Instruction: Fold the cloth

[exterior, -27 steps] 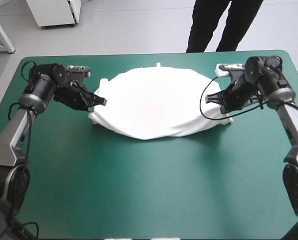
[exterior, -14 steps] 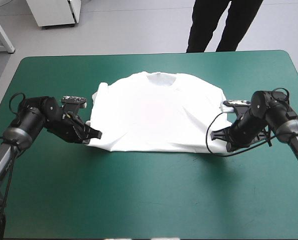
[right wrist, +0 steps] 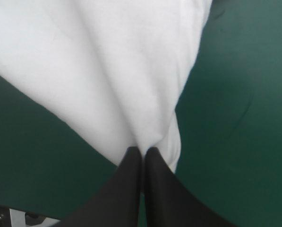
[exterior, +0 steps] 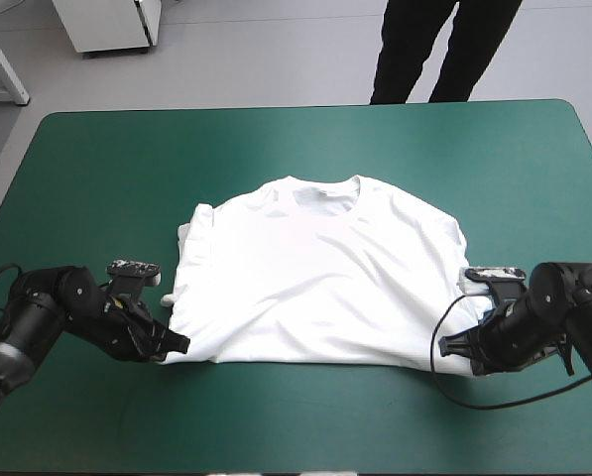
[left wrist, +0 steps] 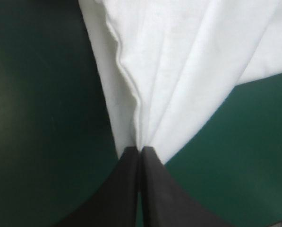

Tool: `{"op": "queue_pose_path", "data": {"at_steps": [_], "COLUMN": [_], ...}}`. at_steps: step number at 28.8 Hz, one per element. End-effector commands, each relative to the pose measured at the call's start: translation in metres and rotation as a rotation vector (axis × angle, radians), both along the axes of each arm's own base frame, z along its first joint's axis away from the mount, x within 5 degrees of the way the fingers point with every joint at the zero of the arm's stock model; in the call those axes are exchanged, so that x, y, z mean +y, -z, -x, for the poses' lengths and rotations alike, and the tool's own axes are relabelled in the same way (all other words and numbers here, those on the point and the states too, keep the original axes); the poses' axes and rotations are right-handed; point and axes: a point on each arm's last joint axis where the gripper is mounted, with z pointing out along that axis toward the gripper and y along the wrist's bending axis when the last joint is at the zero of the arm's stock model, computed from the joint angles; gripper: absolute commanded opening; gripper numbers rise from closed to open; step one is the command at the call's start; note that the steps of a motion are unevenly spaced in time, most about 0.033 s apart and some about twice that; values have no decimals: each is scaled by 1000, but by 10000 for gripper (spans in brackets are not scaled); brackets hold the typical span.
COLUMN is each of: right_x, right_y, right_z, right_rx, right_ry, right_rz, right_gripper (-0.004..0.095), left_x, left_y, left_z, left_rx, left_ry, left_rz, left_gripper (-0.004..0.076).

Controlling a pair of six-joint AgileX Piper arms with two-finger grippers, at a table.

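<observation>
From the high view, the T-shirt [exterior: 315, 273] lies spread on the teal-green tabletop [exterior: 305, 421], front up. Its collar points to the far edge and its hem runs along the near side. The sleeve on the left side is bunched against the body, while the right side lies smoother. The left pincer [exterior: 179, 343] sits low at the hem's left corner and the right pincer [exterior: 456, 348] sits low at the hem's right corner, well apart from each other. Gripping both corners at once probably serves to stretch the hem straight, so the shirt lies flat and square for a fold. On that reading the spreading looks about finished and no fold is made yet.

In the left wrist view, the black fingers are pressed together into one arch, pinching a gathered corner of the T-shirt [left wrist: 188, 61]. Creases fan out ahead of the tips, which suggests the fabric is under a light pull. Bare teal-green cover lies on either side.

In the right wrist view, the black fingers likewise meet and pinch the T-shirt [right wrist: 93, 71] at a corner, with a small lip of cloth folded just beside the tips. The white sheet widens away from them, over the cover.

No container shows in any view, and nothing but the T-shirt rests on the tabletop.
</observation>
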Motion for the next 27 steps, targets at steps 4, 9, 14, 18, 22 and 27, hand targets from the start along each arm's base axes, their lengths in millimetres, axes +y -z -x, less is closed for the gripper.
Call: {"op": "queue_pose_path", "data": {"at_steps": [4, 9, 14, 18, 22, 27], "right_x": [-3, -3, -2, 0, 0, 0], "right_y": [-4, -5, -5, -6, -20, -71], "right_z": [28, 28, 28, 28, 24, 16], "right_rx": [-22, -25, -21, -21, -68, -260], "right_ry": [-9, -4, -2, 20, 35, 43], "right_rz": [-12, -15, -25, -50, -62, -78], "right_gripper": [-17, 12, 258, 498, 520, 456], "left_x": [2, 2, 2, 3, 2, 1], "left_y": [-9, -12, -12, -12, -22, -61], "left_z": [34, 40, 41, 44, 46, 36], "left_rx": [-60, -71, -63, -23, -3, -138], "left_ry": [-15, -31, -23, -10, 8, 13], "left_rz": [41, 48, 46, 41, 39, 58], "left_gripper": [-22, -21, 92, 300, 468, 459]}}
